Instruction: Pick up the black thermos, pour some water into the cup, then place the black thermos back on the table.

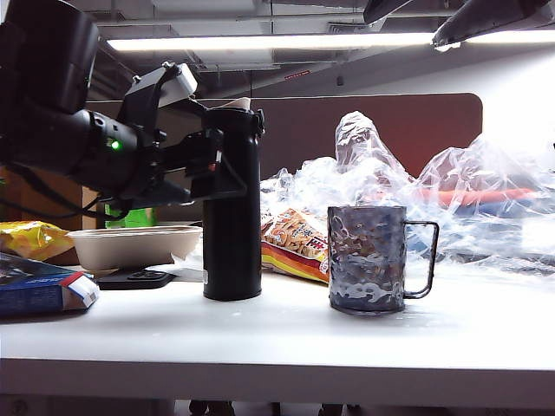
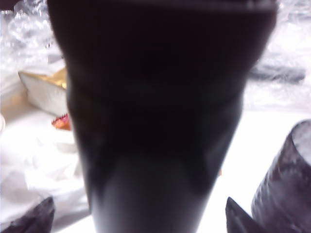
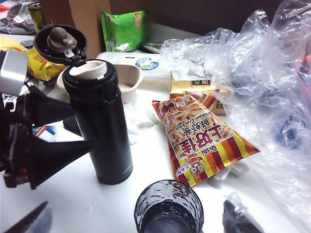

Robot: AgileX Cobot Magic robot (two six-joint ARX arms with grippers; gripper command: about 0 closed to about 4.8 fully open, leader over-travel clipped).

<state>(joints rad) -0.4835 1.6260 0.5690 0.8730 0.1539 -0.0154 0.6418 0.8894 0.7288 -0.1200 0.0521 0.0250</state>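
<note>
The black thermos [image 1: 231,208] is seen upright on the bench [image 1: 277,338] with its flip lid swung back, bracketed by the spread fingers of the left gripper [image 1: 227,165], which are not yet clamped on its upper body, so the pick-up is judged only begun. The cup [image 1: 368,258] stands just beyond the thermos from that gripper, and no water is seen poured. The right gripper [image 3: 136,221] is held released above the cup, grasping nothing; lifting, pouring and setting down are all left.

One black thermos [image 1: 231,217], one cup [image 1: 368,258], one prawn-cracker bag [image 3: 199,138], one beige tray-bowl [image 1: 134,245]
</note>
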